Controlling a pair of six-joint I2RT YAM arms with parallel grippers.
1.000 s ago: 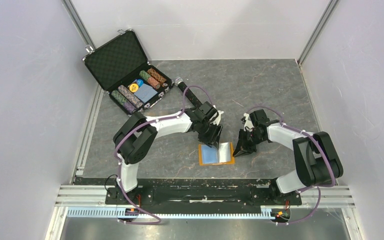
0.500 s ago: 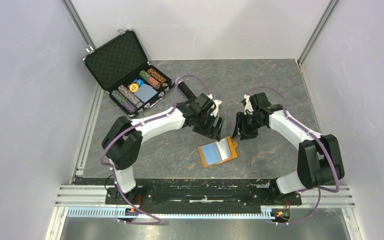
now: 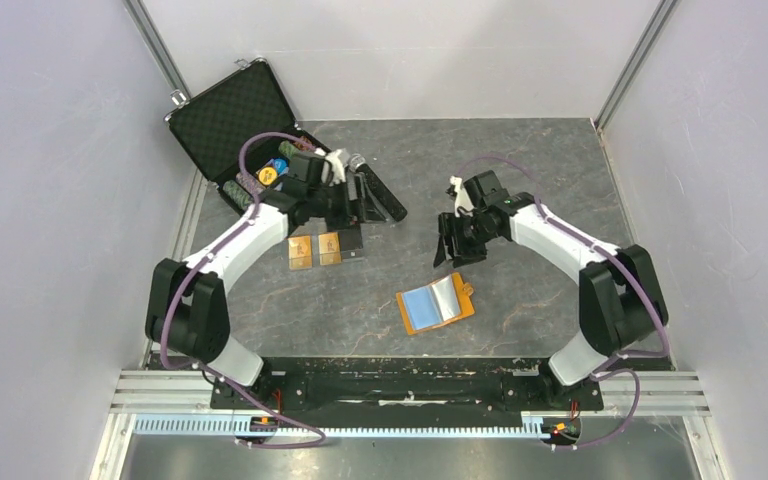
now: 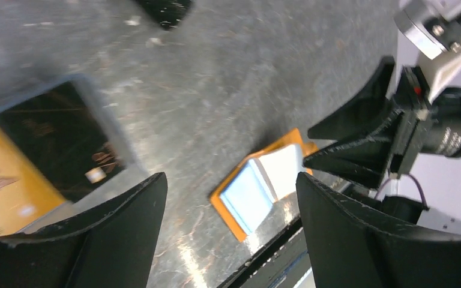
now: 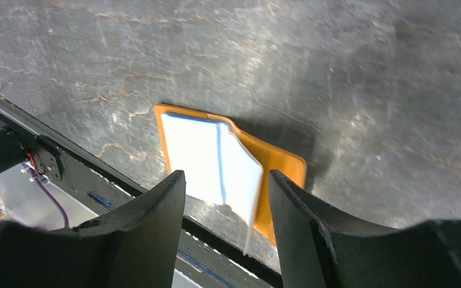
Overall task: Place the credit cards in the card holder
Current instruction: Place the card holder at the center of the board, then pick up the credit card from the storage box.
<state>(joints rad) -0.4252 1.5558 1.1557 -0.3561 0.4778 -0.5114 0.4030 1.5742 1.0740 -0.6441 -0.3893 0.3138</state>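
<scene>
Card holder (image 3: 436, 304) lies open; gold cards (image 3: 302, 252) near chip case (image 3: 230, 115).

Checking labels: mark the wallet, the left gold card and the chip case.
wallet (image 3: 436, 305), overhead view, blue lining.
left gold card (image 3: 301, 251), overhead view, card face.
chip case (image 3: 230, 115), overhead view, foam lid.

Bright, even light from above fills the sharp overhead view, and the arms throw only short, soft shadows on the grey worktop (image 3: 520, 170). The left wrist view is smeared by motion blur, with pale glare streaks on the surface and the left hand (image 4: 229, 178) a dark silhouette. In the right wrist view the card holder (image 5: 276, 162) casts a dark, soft-edged shadow along one side, its pale lining nearly washed out, and the right hand (image 5: 226, 174) is near-black.
</scene>
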